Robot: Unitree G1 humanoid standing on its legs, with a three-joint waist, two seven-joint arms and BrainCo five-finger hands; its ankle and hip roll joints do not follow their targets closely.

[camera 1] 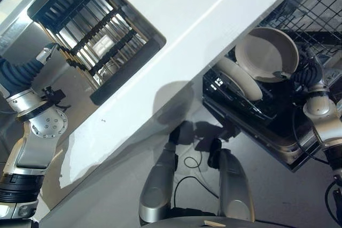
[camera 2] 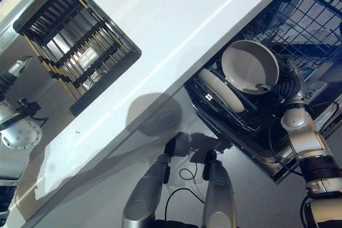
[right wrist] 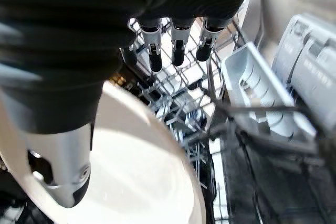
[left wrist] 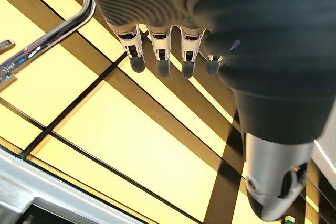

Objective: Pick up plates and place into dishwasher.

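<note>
Right hand (right wrist: 63, 150) is open at a plate's rim, thumb apart from fingers (right wrist: 176, 51), over the dishwasher rack (camera 1: 278, 110). A second plate (camera 1: 239, 78) stands in the rack just beside it. Left hand (left wrist: 262, 77) hangs with fingers straight, holding nothing, near the drying rack (camera 1: 91, 30) at the desk's (camera 1: 176, 20) far edge.

2 head views down over the dishwasher rack (camera 1: 251, 105); 2 wrist views close along the fingers (right wrist: 176, 51).

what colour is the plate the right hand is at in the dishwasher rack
Off-white, plain with no pattern; the plate shows best in the left eye view.
</note>
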